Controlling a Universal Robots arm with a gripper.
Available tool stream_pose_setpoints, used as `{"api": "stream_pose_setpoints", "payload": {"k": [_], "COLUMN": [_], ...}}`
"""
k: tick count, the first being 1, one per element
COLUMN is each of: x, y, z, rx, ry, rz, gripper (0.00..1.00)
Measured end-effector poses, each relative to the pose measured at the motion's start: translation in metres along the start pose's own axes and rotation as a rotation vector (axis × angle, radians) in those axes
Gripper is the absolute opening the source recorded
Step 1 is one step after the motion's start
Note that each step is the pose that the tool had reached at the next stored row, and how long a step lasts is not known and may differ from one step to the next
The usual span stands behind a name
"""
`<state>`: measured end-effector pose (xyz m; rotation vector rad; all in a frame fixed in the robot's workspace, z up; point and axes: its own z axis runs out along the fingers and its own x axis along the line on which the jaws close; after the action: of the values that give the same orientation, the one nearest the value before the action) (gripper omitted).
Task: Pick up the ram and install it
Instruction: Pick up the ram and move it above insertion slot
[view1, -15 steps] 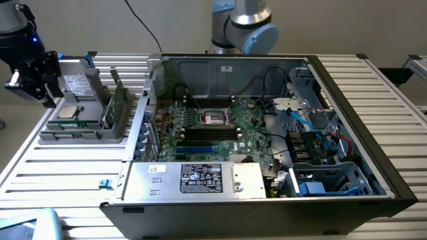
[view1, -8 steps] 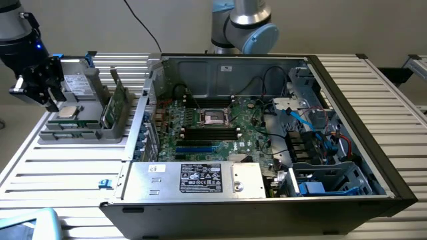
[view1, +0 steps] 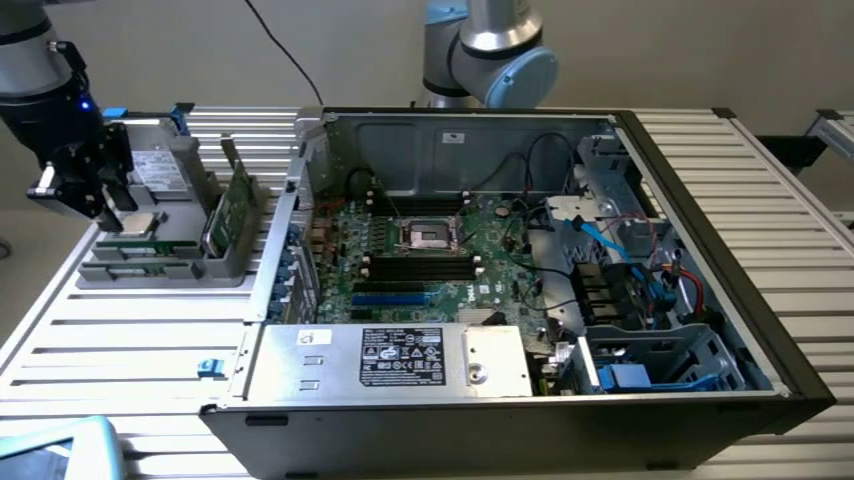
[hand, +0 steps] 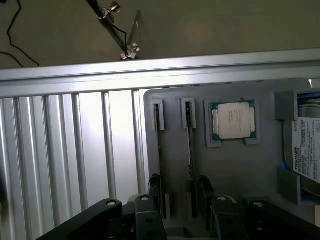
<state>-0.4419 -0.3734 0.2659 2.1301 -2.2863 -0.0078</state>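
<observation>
Gripper (view1: 78, 192) hangs over the grey tray (view1: 200, 268) at the exterior view's left, well apart from the open computer case (view1: 694, 215) and its motherboard (view1: 427, 250). Jaws stand part open and hold nothing. The ram (view1: 136, 249) sits in the tray in a long slot just beside the processor chip (view1: 138, 222). From the exterior view it reads as a long, narrow green strip with pale patches; chips and label cannot be made out. In the wrist view the ram (hand: 190, 150) is seen edge-on as a thin dark line running the length of its slot, with grey end blocks. A second stick (hand: 159, 150) lies parallel in the neighbouring slot, nearer the tray's edge. The gripper (hand: 180, 192) has its dark fingers above the tray; they touch nothing. A wider green card (view1: 240, 205) stands upright at the tray's case-side end.
</observation>
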Motion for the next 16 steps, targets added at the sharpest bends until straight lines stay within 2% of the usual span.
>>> {"api": "stream_pose_setpoints", "payload": {"k": [5,12,16], "x": [0.009,0.010,0.011], "y": [-0.0009,-0.0076,-0.0086], "z": [0.0093,0.0220,0.0292], "rx": [0.0003,0.0001,0.0000], "ry": [-0.0003,-0.0003,-0.0003], "rz": [0.001,0.009,0.013], "gripper": [0.43,0.43,0.43]}}
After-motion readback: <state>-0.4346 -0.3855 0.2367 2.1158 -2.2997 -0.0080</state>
